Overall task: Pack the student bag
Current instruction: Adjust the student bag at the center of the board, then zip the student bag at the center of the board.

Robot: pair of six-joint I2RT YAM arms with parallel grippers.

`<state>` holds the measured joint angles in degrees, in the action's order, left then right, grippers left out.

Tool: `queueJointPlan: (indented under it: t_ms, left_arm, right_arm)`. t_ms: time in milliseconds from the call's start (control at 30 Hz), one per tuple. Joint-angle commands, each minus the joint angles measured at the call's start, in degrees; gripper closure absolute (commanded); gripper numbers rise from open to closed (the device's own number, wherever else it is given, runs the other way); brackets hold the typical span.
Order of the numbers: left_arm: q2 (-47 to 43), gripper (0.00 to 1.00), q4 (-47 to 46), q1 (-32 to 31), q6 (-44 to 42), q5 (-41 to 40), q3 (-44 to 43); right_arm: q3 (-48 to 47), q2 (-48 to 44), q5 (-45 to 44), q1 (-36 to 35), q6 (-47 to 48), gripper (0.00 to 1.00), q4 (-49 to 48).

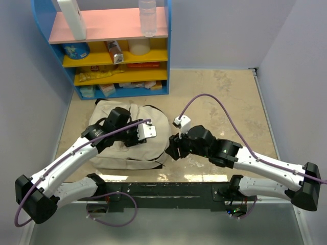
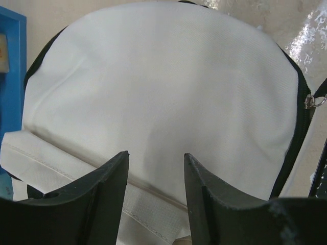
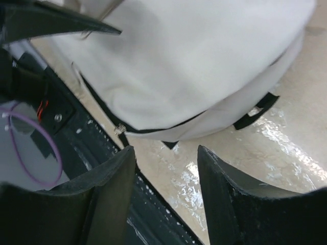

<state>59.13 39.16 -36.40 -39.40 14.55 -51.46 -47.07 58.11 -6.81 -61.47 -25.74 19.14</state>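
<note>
Student bag [image 1: 159, 126]: cream backpack lying flat on the worktop [image 1: 230, 102], near edge, left of centre; zip apparently closed, contents not visible. Left end effector [image 2: 156, 158]: over the bag's panel, moderately parted, empty. Right end effector [image 3: 166, 150]: beside the bag's right edge, likewise parted and empty. Advised: pin the fabric with one, draw the zip pull [image 2: 311, 101] with the other.

No readable text or labels, printing on the shelf packages [image 1: 115, 51] too small to make out
</note>
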Motion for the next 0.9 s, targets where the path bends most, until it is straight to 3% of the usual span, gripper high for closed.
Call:
queueJointPlan:
  t_ms: [0,400,867]
  left_arm:
    - [-0.69,0.48,1.97,-0.07,0.81,2.95,-3.47]
    - [0.02,0.47,4.26,-1.56,0.37,5.49,-5.14]
    - [-2.62,0.47,2.33,-3.5,3.97,5.32,-3.91]
  right_arm:
    - [1.19,1.65,10.58,-0.23,10.96,0.46,-4.37]
    - [-1.71,10.09,13.66,-3.83,14.4,0.46,-5.07]
    - [-0.92,15.11,9.54,-6.28,13.96,0.49,-9.55]
